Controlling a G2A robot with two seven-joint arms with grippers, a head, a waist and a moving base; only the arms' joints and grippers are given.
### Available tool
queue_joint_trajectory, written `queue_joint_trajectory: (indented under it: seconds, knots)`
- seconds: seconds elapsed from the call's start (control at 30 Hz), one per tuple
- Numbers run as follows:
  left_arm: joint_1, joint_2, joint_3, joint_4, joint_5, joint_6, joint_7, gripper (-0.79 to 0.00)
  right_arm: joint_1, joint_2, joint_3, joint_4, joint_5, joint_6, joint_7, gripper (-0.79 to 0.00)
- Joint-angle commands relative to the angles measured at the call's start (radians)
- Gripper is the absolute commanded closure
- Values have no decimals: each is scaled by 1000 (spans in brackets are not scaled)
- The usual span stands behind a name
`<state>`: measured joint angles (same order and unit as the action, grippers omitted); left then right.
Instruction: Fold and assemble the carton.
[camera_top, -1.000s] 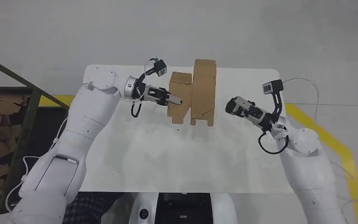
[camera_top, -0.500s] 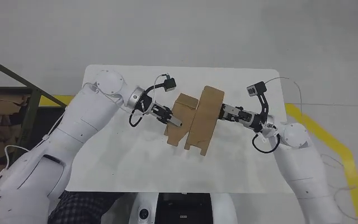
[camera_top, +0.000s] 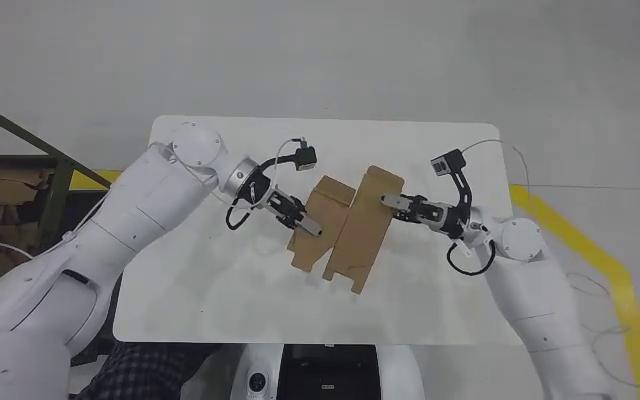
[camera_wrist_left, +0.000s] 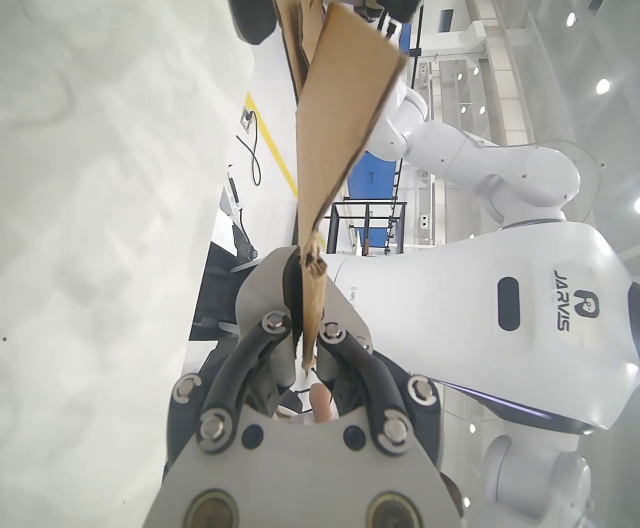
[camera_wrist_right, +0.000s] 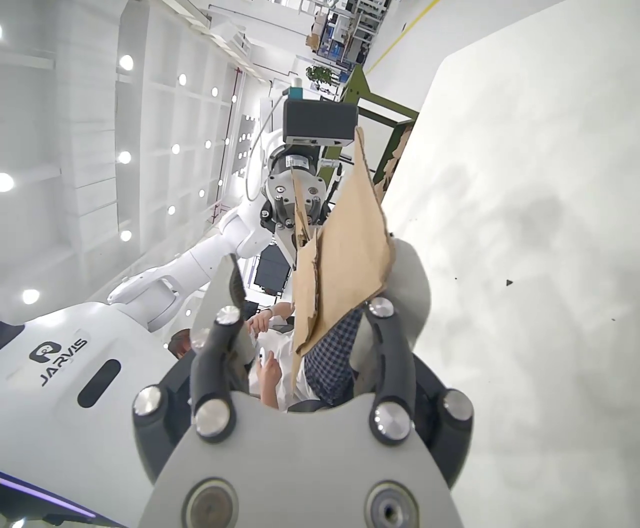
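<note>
A flattened brown carton (camera_top: 345, 228) hangs tilted over the middle of the white table (camera_top: 200, 290). My left gripper (camera_top: 308, 226) is shut on the carton's left edge; in the left wrist view the fingers (camera_wrist_left: 280, 300) pinch the cardboard (camera_wrist_left: 340, 125) edge-on. My right gripper (camera_top: 388, 201) is at the carton's right edge. In the right wrist view this gripper (camera_wrist_right: 315, 280) stands open, with a corner of the carton (camera_wrist_right: 345, 260) between the fingers and lying close to one finger (camera_wrist_right: 405, 280). The left gripper (camera_wrist_right: 295, 200) shows beyond, holding the far edge.
The bare tabletop (camera_wrist_right: 525, 225) spreads on all sides under the carton. A dark green frame (camera_top: 40, 170) stands off the table's left edge. A yellow floor line (camera_top: 570, 240) runs past the right edge.
The right gripper has moved in from the right to the carton's edge. The carton has swung from upright to tilted and shifted towards the near side, with the left gripper following.
</note>
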<state>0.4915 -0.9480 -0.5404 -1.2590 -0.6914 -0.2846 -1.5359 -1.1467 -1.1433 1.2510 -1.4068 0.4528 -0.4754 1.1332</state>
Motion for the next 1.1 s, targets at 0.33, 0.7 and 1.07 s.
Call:
queue_joint_trajectory:
  seconds: [0.33, 0.7, 1.07]
  knots:
    - [7, 4, -26, 18, -92, -21, 21, -785, -15, 7, 9, -13, -3, 20, -30, 0]
    - [85, 10, -142, 112, -192, -92, 93, -785, -107, 9, 82, -140, -67, 145, -408, 0]
    - [110, -29, -153, 183, -197, -120, 206, -785, -226, -3, 65, -316, -120, 261, -692, 0]
